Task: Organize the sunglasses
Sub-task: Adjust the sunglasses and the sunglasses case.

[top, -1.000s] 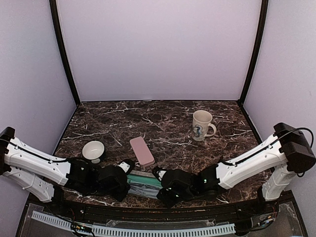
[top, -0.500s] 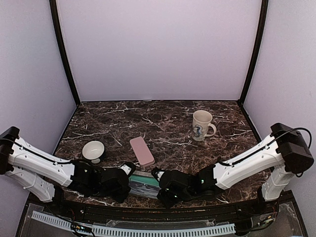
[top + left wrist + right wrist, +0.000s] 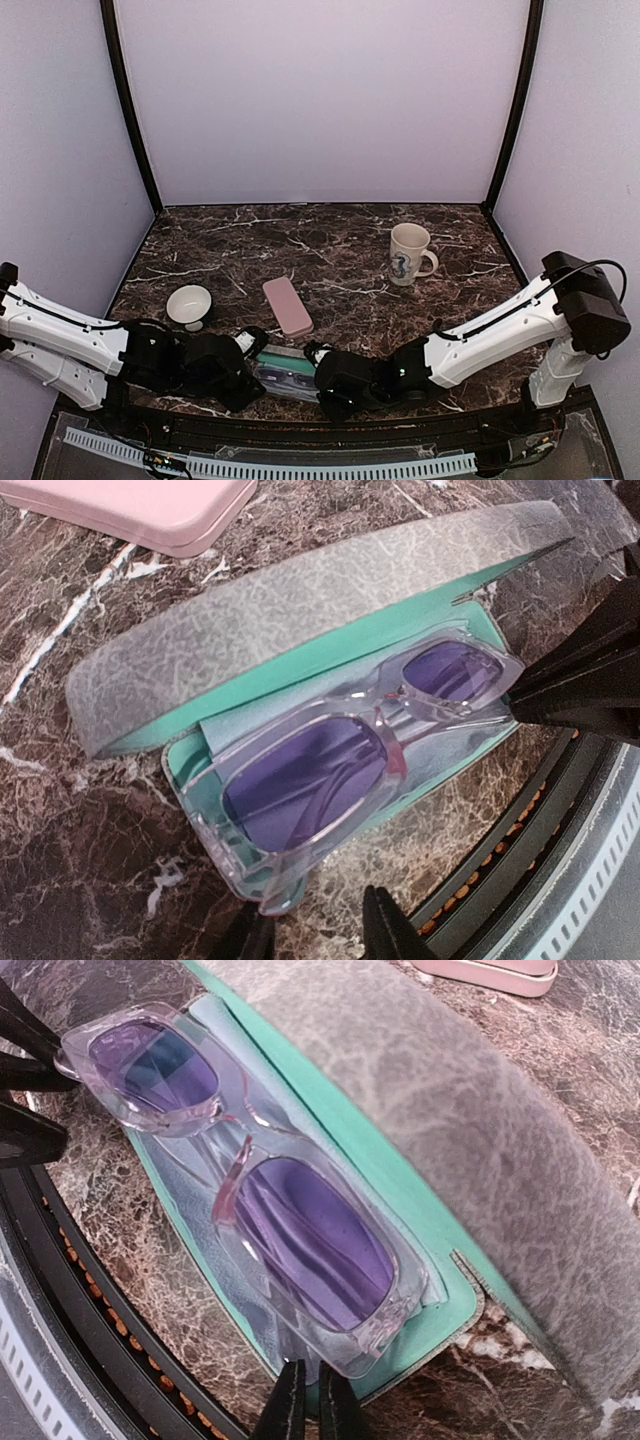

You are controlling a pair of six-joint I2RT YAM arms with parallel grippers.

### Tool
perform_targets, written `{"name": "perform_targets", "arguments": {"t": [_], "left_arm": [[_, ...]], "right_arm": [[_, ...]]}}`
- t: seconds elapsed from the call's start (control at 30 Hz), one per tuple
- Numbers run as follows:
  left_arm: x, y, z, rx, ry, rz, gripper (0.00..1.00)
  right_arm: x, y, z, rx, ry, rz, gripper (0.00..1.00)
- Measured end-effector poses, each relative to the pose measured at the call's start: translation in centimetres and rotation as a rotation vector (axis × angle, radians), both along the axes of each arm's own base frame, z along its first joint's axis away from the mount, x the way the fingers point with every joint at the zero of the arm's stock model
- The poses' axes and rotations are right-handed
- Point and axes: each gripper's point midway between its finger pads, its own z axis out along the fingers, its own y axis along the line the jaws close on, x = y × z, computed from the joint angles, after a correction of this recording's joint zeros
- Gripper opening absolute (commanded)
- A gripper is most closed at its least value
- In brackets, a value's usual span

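A pair of sunglasses [image 3: 330, 770] with a chunky translucent frame and purple lenses lies in an open grey case [image 3: 300, 610], on the light blue cloth over its teal lining. In the top view the sunglasses [image 3: 285, 372] and their case sit near the front edge between both arms. My left gripper [image 3: 315, 935] is open, its fingers apart just below the frame's left end and holding nothing. My right gripper [image 3: 312, 1400] is pinched on the teal rim of the case [image 3: 480, 1140], next to the right end of the sunglasses [image 3: 300, 1230]. No thin dark pair is in view.
A closed pink case [image 3: 287, 305] lies just behind the grey one. A white bowl [image 3: 189, 305] stands at the left and a patterned mug [image 3: 409, 254] at the back right. The black front rail [image 3: 560, 880] runs close beside the open case.
My left gripper's jaws have opened and let go of the sunglasses, which now rest in the case. Both arms have hardly moved.
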Motion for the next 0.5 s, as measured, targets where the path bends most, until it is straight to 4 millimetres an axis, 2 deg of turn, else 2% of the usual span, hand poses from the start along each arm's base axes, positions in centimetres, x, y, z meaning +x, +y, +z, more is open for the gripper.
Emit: {"name": "perform_targets", "arguments": {"t": [0.23, 0.5], "left_arm": [[0.2, -0.1, 1.9, -0.071, -0.019, 0.019, 0.37], [1.4, 0.0, 4.1, -0.18, -0.037, 0.145, 0.45]], "right_arm": [[0.0, 0.1, 0.0, -0.02, -0.027, -0.005, 0.07], [-0.1, 0.3, 0.0, -0.046, -0.066, -0.009, 0.06]]}}
